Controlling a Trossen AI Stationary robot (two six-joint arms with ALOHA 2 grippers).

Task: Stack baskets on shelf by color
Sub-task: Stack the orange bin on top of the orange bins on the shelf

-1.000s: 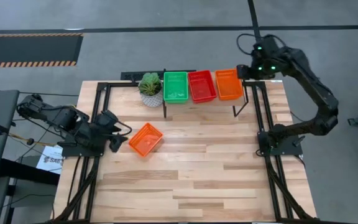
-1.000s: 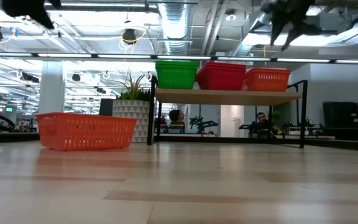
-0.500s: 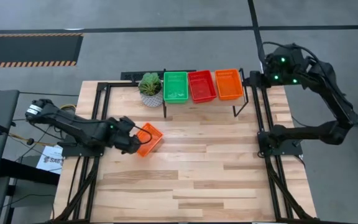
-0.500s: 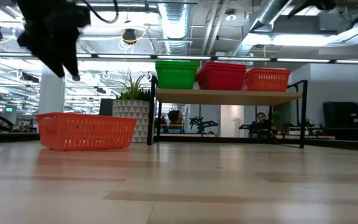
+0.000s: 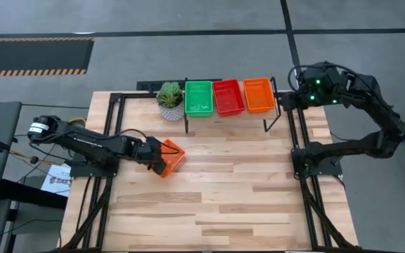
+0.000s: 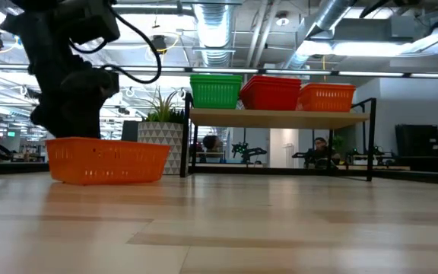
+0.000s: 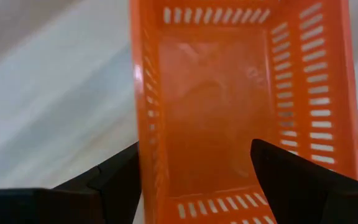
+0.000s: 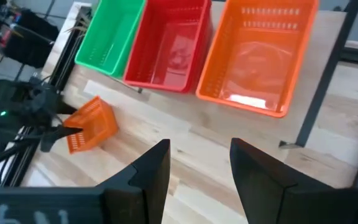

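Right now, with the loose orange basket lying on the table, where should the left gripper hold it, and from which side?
Grip the orange basket by its near long wall, coming from above on the left arm's side. It sits upright and open-topped, and the left gripper has open jaws already straddling that thin mesh wall, one finger inside, one outside.

Light wooden shelf on black metal legs (image 5: 220,118) stands at the table's (image 5: 245,204) far edge, carrying three plastic mesh baskets side by side: green (image 5: 198,98) left, red (image 5: 228,96) middle, orange (image 5: 259,95) right. White-potted green plant (image 5: 170,100) sits just left of the shelf. A fourth orange mesh basket (image 5: 167,157) lies on the table nearer its left edge, in front of the plant, well apart from the shelf.
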